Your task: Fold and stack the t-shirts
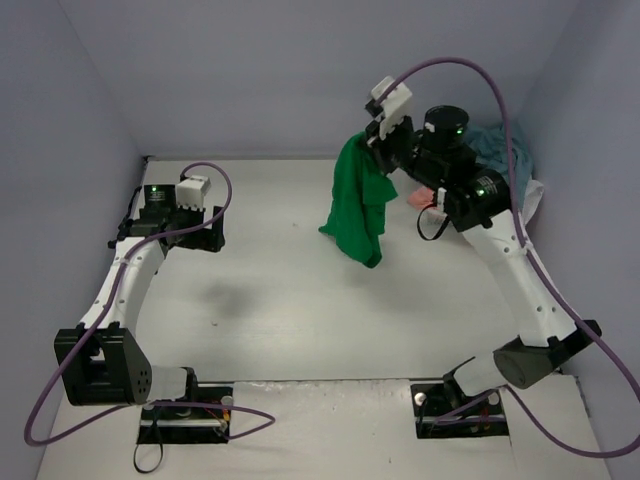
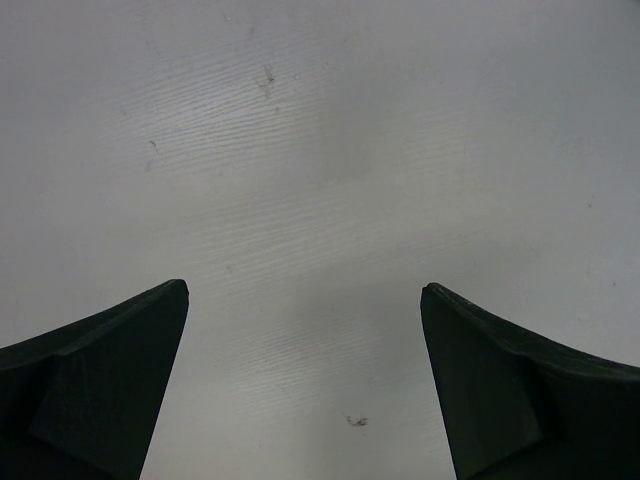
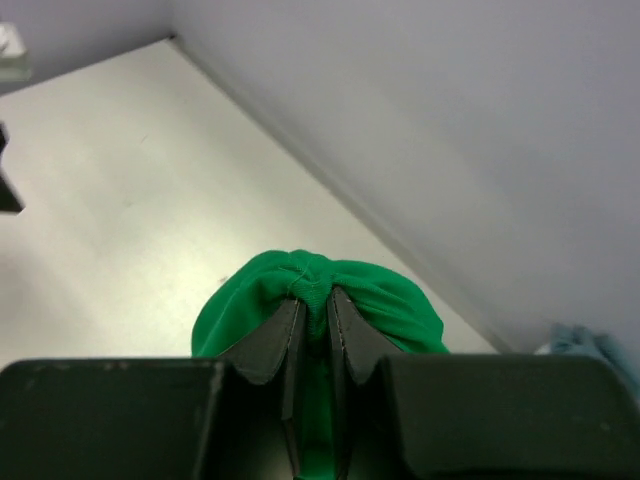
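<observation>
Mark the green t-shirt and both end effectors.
green t-shirt (image 1: 357,210), top view, middle of the hanging cloth.
right end effector (image 3: 314,298), right wrist view, between its shut fingertips.
left end effector (image 2: 304,287), left wrist view, between its open fingertips.

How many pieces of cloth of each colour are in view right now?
Green t-shirt: 1
Teal cloth: 1
Pink cloth: 1
Total: 3 that show clearly; more may be hidden at the far right.
</observation>
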Action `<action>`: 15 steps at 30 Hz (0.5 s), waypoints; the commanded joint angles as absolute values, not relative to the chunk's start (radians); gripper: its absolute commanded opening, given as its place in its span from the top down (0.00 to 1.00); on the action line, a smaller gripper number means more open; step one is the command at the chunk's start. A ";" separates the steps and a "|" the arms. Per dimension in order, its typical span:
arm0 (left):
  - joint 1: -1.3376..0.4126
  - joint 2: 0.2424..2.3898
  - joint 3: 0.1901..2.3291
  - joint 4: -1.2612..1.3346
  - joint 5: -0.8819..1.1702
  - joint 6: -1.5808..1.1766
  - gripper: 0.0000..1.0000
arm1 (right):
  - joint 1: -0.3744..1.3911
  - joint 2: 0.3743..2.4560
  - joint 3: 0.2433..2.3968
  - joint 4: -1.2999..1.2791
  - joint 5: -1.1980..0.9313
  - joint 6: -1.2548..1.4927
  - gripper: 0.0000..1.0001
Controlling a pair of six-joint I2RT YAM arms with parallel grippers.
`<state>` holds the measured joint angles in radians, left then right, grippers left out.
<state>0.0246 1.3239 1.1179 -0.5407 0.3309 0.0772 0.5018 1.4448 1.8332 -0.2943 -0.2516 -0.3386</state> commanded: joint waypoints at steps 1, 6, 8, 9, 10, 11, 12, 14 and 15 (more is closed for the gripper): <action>0.031 1.293 1.137 -0.497 0.318 0.086 0.05 | 0.572 1.476 1.790 -0.236 -0.313 -0.353 1.00; 0.029 1.292 1.132 -0.492 0.311 0.087 0.05 | 0.670 1.622 1.784 -0.233 -0.319 -0.384 1.00; 0.029 1.293 1.128 -0.489 0.310 0.089 0.05 | 0.673 1.682 1.849 -0.232 -0.334 -0.371 1.00; 0.029 1.293 1.127 -0.486 0.308 0.089 0.05 | 0.675 1.750 1.879 -0.232 -0.325 -0.358 1.00; 0.029 1.293 1.126 -0.488 0.307 0.090 0.05 | 0.673 1.785 1.905 -0.230 -0.308 -0.354 1.00; 0.029 1.293 1.124 -0.486 0.305 0.089 0.05 | 0.673 1.816 1.933 -0.226 -0.287 -0.356 0.98; 0.029 1.292 1.124 -0.486 0.305 0.089 0.05 | 0.667 1.885 1.984 -0.219 -0.240 -0.347 0.91; 0.029 1.290 1.124 -0.486 0.302 0.091 0.05 | 0.660 1.949 2.041 -0.229 -0.229 -0.337 0.57; 0.029 1.287 1.121 -0.486 0.301 0.089 0.05 | 0.658 1.988 2.058 -0.229 -0.221 -0.334 0.49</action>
